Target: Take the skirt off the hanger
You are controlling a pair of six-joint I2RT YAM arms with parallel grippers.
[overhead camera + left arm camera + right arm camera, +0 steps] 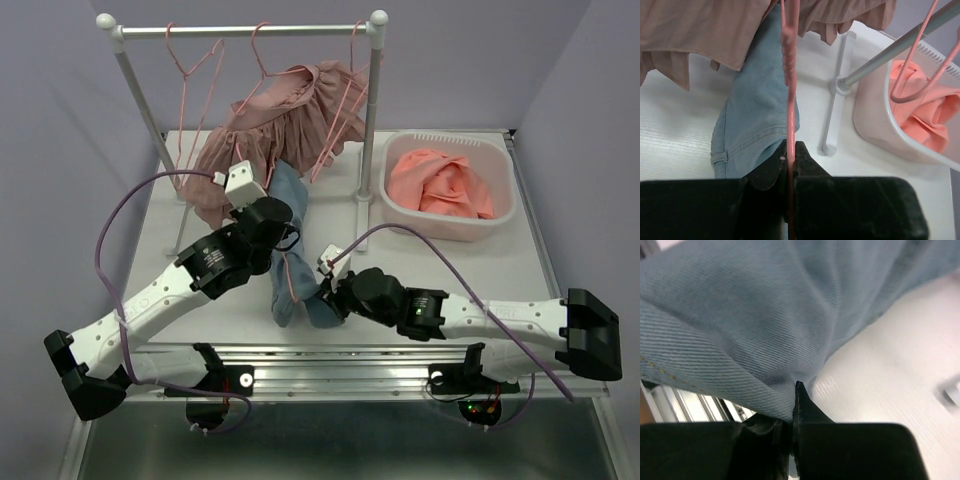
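- Top external view: a blue denim skirt (288,195) is being held up above the white table (480,270), its long axis running from under the clothes rack (250,30) towards the near edge where the arms are mounted.
- Left wrist view: the left gripper (790,150) is clamping its fingers tight on the wire of a pink hanger (790,90), which is running straight away from the fingertips along the skirt's length, with the denim lying just to one side of it.
- Right wrist view: the right gripper (794,390) is pinching a fold of the denim, fingers closed on the cloth well above the table.
- From above, the right arm is working at the skirt's near end, while the left arm is reaching in across its middle, closer to the rack.
- A pink ruffled garment (280,120) is hanging on the rack behind, and a basket (400,215) holding coral cloth is sitting well off to the right.
- Judging by the two grips, the next move is turning on that shared line: cloth and hanger are lying along the same axis, so pulling the denim towards the near edge while the hanger is being held should slide them apart.
- How much of the hanger is sitting inside the skirt cannot be made out.
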